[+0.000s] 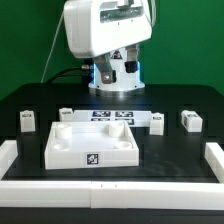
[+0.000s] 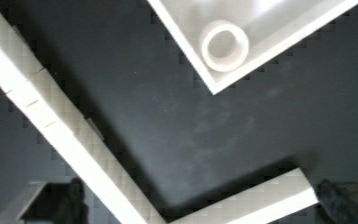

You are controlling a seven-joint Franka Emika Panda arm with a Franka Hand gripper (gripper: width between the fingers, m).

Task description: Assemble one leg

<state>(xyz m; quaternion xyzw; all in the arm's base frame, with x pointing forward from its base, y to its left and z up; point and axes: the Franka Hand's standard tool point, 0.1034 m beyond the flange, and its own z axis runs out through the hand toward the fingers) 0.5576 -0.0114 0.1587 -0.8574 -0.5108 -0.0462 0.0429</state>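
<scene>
As we hang over the desk [image 1: 175,105], hand [image 1: 120,70]: spread wide, gripping nothing.
Leg [image 1: 157,120]: on the desk, well below the hand, toward the exterior view's right.

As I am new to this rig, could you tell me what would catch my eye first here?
The large white square tray-like panel lies mid-table, one round corner hole showing big in the wrist view. The white arm's open gripper hangs high up near its front right corner, holding nothing. Four small white stubby plastic legs lie spread along the panel's far side.
</scene>
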